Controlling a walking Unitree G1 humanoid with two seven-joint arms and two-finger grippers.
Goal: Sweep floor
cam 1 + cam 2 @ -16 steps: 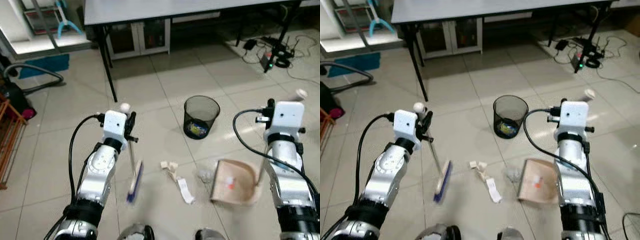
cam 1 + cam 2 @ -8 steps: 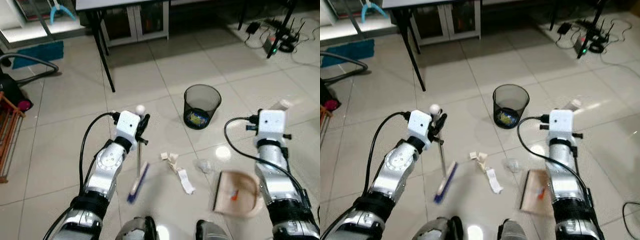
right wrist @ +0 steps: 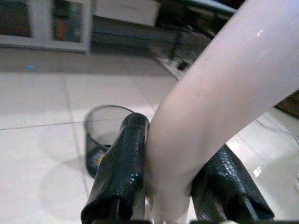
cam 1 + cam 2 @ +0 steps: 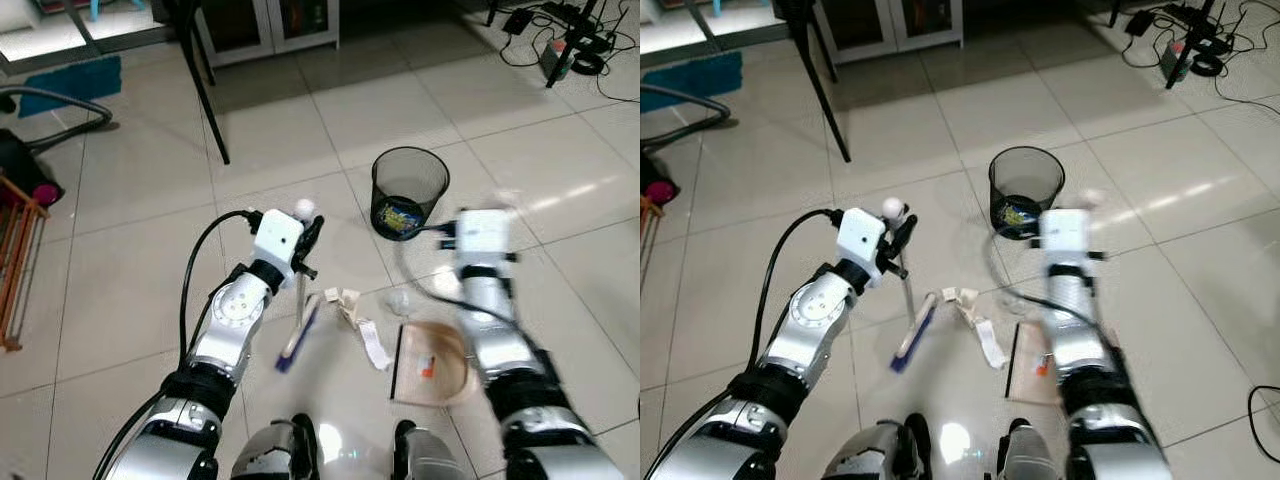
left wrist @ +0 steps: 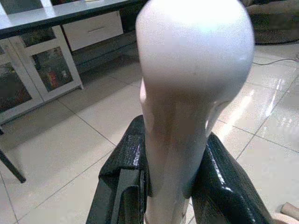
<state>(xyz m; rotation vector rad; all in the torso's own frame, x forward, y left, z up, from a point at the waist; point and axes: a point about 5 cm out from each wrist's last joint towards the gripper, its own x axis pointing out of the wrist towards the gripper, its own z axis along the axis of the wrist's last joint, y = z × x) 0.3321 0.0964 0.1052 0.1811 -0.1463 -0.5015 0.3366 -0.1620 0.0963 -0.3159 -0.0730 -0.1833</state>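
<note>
Gripping: left hand one broom | right hand one dustpan | perhaps three scraps

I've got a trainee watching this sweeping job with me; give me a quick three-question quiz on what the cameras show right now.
1. True or false: the left gripper is shut on the white handle of the broom.
2. Multiple choice: where do the paper scraps lie? A) inside the mesh waste bin; B) on the tiled floor between the broom head and the dustpan; C) under the table leg.
3. Fill in: the right gripper holds the handle of the ____.

Key: 1 true; 2 B; 3 dustpan.
</note>
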